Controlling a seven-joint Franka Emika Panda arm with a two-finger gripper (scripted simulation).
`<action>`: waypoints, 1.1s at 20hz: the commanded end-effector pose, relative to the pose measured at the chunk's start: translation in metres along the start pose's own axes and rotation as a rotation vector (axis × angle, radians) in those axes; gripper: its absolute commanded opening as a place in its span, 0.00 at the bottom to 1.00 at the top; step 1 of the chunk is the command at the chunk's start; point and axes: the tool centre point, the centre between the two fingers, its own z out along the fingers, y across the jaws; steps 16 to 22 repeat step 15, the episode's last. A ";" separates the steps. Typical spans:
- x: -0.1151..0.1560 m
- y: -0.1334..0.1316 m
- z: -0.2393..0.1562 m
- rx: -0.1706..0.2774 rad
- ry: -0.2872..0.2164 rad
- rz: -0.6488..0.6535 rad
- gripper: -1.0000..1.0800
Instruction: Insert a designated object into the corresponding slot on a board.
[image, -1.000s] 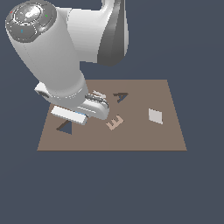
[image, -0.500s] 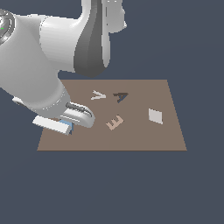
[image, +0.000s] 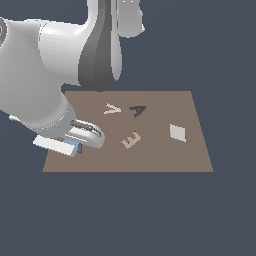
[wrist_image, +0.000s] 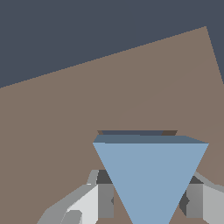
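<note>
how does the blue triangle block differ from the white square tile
The blue triangle block is light blue and three-sided; the white square tile is white and four-sided. The block sits between the fingers at the board's edge on the exterior view's left; the tile lies free toward the exterior view's right. Both are small pieces over the brown board.

My two views, one far, one near

Exterior looks down across the whole board (image: 150, 155); my wrist camera hangs close, apparently over its corner, filled by the blue block (wrist_image: 151, 179).

board (image: 150, 160): e piece (image: 131, 140) centre, square tile (image: 177, 132) toward exterior view's right, triangular block (image: 73, 147) near opposite edge.
</note>
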 end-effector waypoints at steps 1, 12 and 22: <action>0.000 0.000 0.003 0.000 0.000 0.000 0.00; 0.001 0.000 0.009 0.000 0.000 -0.001 0.96; 0.001 0.000 0.009 0.000 0.000 -0.001 0.96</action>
